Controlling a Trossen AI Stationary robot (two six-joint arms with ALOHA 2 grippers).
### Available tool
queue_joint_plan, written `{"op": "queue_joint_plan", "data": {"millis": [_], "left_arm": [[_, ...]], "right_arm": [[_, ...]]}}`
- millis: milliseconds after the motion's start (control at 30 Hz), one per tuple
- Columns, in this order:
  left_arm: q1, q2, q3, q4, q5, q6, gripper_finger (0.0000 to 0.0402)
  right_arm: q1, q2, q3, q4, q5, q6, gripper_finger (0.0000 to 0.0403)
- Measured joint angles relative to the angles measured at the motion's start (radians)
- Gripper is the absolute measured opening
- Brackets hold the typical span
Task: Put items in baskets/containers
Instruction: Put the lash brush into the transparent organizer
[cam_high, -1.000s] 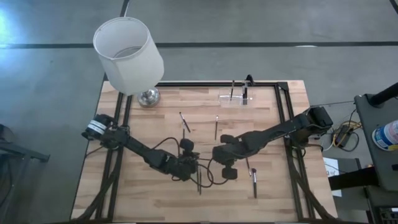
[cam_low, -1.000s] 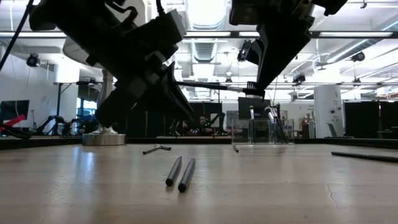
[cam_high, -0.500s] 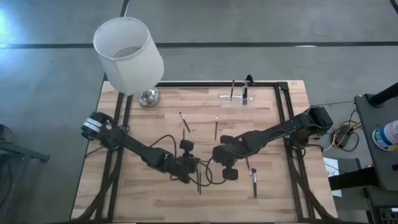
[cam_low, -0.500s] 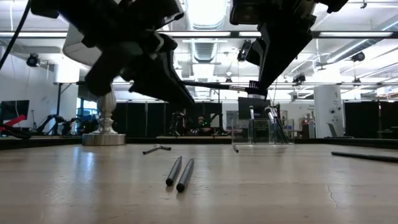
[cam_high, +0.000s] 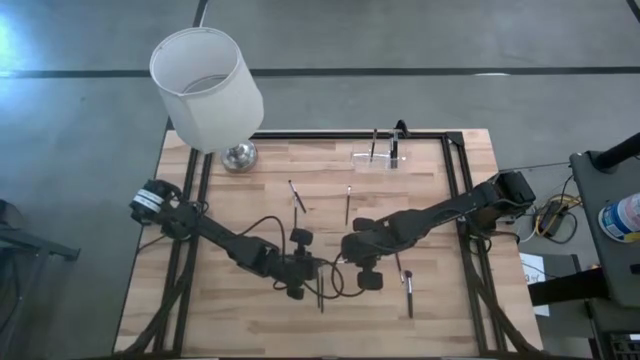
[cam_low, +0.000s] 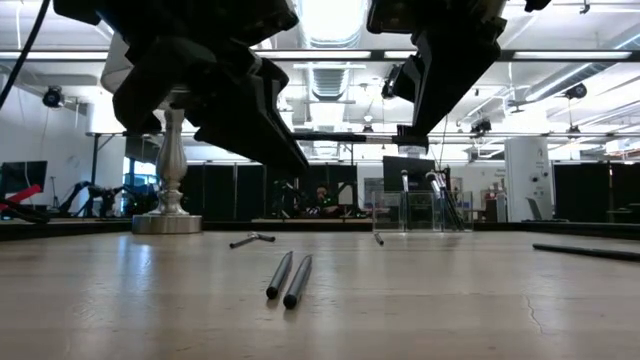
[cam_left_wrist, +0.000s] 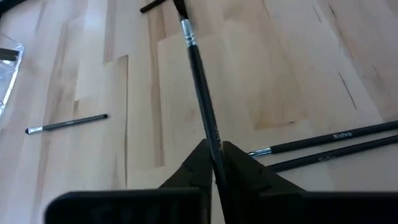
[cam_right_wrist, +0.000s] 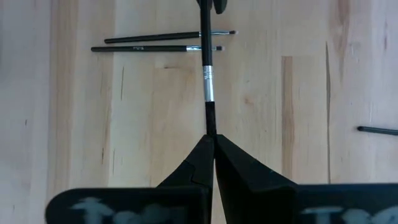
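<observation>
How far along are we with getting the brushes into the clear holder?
Early. Done: the clear holder at the table's far edge has about two brushes standing in it. In hand: one brush is clamped in the left gripper and also pinched by the right gripper, held above mid-table. Left: two brushes side by side below the grippers, and several more scattered across the table.

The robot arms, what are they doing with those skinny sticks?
They are tidying thin brushes into a clear holder at the far edge of the table. Both grippers are above the middle of the table. The left gripper is shut on one brush, and the right gripper is shut on the same brush. Two brushes stand in the holder; others lie loose on the wood.
</observation>
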Motion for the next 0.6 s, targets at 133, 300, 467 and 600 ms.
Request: {"op": "queue_joint_plan", "data": {"millis": [133, 300, 467, 600], "left_arm": [[0.002, 0.000, 0.000, -0.002, -0.002, -0.021, 0.0005], [0.003, -0.001, -0.003, 0.001, 0.005, -0.041, 0.0002], [0.016, -0.002, -0.062, 0.065, 0.004, -0.066, 0.0002], [0.029, -0.030, -0.171, 0.243, 0.003, -0.070, 0.0001]], "right_arm": [[0.000, 0.000, 0.000, 0.000, 0.002, 0.000, 0.0009], [0.000, 0.000, 0.009, 0.003, 0.070, 0.000, 0.0017], [0.004, -0.009, 0.020, -0.054, 0.146, -0.008, 0.0049], [0.035, -0.048, -0.025, -0.065, 0.323, -0.015, 0.0059]]}}
